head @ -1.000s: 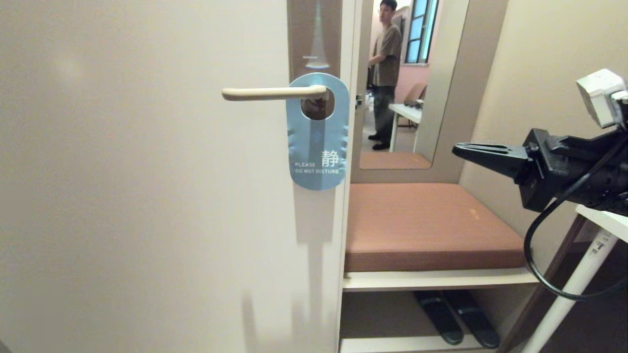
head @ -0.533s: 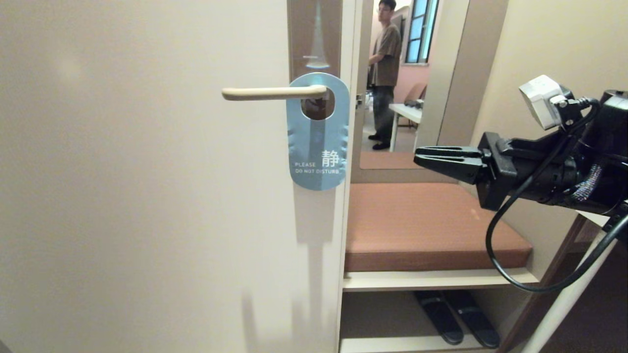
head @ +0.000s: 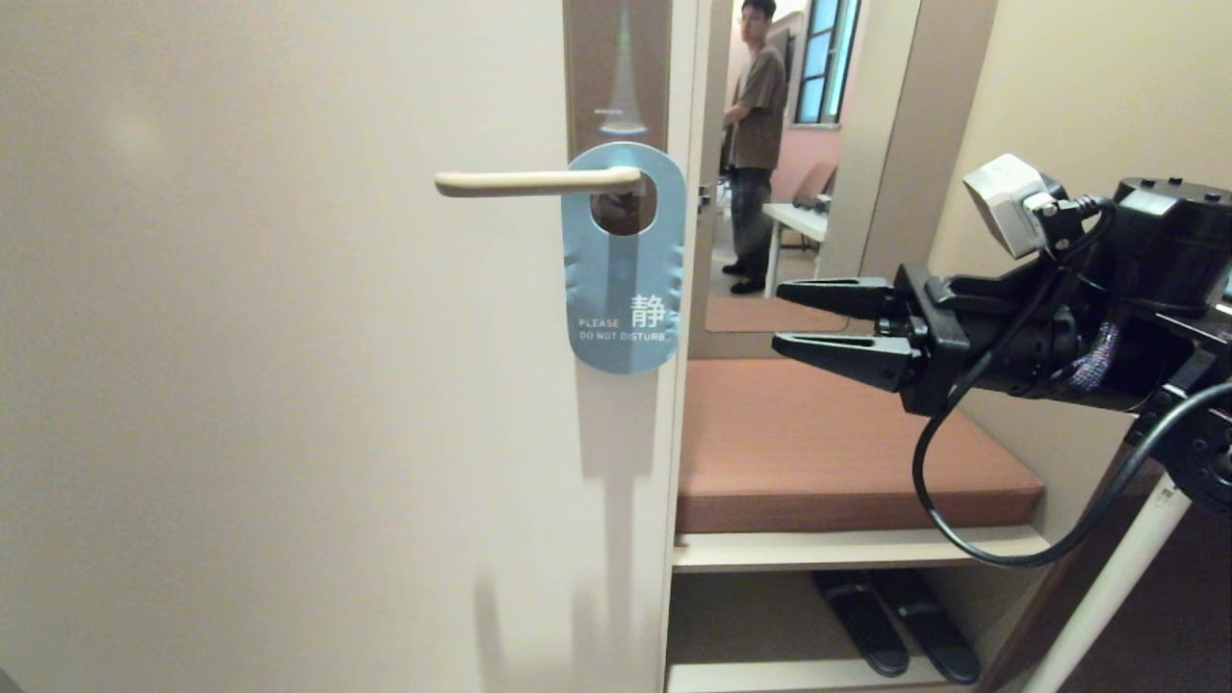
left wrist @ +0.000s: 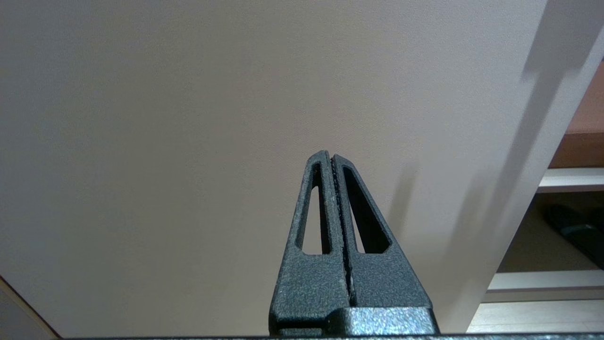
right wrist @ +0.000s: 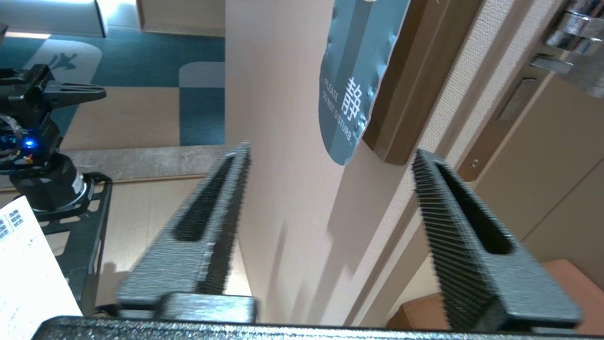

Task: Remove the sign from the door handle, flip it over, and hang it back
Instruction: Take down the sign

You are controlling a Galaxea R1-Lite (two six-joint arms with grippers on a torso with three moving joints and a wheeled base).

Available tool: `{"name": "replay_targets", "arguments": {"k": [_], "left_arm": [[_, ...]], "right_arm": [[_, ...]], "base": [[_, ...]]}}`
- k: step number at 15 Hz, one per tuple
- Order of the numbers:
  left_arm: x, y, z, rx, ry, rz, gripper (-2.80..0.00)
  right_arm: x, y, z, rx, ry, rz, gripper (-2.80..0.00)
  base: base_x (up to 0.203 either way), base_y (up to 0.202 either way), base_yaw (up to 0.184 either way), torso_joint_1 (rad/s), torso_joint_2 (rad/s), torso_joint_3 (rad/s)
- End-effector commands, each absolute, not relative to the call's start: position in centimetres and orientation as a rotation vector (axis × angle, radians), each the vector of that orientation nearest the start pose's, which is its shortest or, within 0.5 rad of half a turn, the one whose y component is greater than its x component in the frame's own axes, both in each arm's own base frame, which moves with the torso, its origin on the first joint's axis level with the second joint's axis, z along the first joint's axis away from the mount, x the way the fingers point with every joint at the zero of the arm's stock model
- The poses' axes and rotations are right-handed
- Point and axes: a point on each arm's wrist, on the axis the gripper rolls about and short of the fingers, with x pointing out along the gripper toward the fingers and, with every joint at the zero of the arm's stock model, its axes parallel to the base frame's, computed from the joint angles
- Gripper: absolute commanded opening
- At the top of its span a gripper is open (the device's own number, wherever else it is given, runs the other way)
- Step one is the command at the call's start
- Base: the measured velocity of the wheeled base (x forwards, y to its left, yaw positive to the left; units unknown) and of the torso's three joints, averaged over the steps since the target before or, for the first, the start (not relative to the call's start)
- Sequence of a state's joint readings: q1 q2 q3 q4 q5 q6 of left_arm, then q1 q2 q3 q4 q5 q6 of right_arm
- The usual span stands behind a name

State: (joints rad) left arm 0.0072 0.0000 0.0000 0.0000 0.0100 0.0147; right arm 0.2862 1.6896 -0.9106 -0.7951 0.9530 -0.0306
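Two fingers of the right claw (head: 791, 318) stand spread apart, empty, pointing left at the door, right of the sign (head: 625, 279) and clear of it. The sign hangs blue face out on the door handle (head: 534, 181). The left claw (left wrist: 331, 160) stays low, clenched, near the door.

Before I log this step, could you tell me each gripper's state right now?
Left gripper: closed, holding nothing.
Right gripper: open, empty, short of the sign.
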Motion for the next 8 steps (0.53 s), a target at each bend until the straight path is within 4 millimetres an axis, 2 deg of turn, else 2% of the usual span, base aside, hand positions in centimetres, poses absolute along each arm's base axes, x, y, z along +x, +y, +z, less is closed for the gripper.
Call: {"name": "replay_targets", "arguments": {"k": [1,8], "left_arm": [[-2.3,0.0,7.5,0.015,0.0,0.018,-2.8],[-2.3,0.0,7.5,0.014,0.0,0.018,-2.8]], "right_arm": [[29.1,10.5,22.9,-0.031,-0.033,1.25,0.0],[31.0,11.1,22.6,-0.032,-0.036,1.308,0.0]], "base": [[0.0,0.0,0.0,0.0,0.0,0.0],[0.0,0.0,0.0,0.0,0.0,0.0]]}}
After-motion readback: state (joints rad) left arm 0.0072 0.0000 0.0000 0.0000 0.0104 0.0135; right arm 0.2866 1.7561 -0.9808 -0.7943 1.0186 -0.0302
